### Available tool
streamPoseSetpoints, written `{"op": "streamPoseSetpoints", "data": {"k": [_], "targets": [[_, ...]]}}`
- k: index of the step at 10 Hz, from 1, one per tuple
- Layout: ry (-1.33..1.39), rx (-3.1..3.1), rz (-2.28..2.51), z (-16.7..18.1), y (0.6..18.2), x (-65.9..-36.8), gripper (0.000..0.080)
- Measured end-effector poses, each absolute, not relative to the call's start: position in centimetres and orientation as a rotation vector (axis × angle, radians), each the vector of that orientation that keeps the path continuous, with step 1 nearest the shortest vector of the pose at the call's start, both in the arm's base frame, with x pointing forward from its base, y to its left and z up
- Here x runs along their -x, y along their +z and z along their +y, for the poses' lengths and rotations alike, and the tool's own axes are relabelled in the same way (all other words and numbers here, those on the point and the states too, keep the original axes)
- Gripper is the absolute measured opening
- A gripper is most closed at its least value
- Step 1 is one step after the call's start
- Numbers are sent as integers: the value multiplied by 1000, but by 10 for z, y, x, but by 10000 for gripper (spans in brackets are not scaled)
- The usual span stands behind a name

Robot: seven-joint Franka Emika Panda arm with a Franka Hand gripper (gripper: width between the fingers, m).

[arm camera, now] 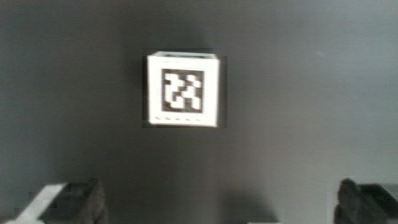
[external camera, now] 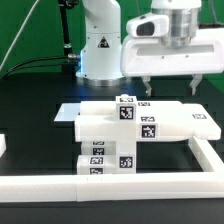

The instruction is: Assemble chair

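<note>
While tool (external camera: 171, 84) hovers open, border rails (external camera: 150, 184) fence chair parts (external camera: 135, 125)

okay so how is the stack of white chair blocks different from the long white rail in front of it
The chair blocks carry black-and-white square tags on several faces; the rail is plain, with no tags.

The chair blocks are chunky and clustered at differing heights, one small piece standing on top; the rail is low, thin and long, running along the front and turning back at the exterior view's right.

Both are white, rest on the black table, and neither is touched by the open gripper above.
</note>
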State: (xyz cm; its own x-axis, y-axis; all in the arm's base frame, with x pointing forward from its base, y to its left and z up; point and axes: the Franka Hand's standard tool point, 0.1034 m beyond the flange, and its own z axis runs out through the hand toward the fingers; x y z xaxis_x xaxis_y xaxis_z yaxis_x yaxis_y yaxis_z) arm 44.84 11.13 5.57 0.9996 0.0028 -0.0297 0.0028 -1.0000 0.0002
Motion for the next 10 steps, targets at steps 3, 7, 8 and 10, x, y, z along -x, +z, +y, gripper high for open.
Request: {"op": "streamPoseSetpoints", "data": {"k": [3, 7, 8, 10], "targets": [[-56, -3130, 11, 111, 47, -450, 648], [-50, -3127, 30, 100, 35, -449, 648], [-57, -3122, 40, 105, 26, -444, 648], [-31, -3111, 63, 106, 14, -443, 648]]}}
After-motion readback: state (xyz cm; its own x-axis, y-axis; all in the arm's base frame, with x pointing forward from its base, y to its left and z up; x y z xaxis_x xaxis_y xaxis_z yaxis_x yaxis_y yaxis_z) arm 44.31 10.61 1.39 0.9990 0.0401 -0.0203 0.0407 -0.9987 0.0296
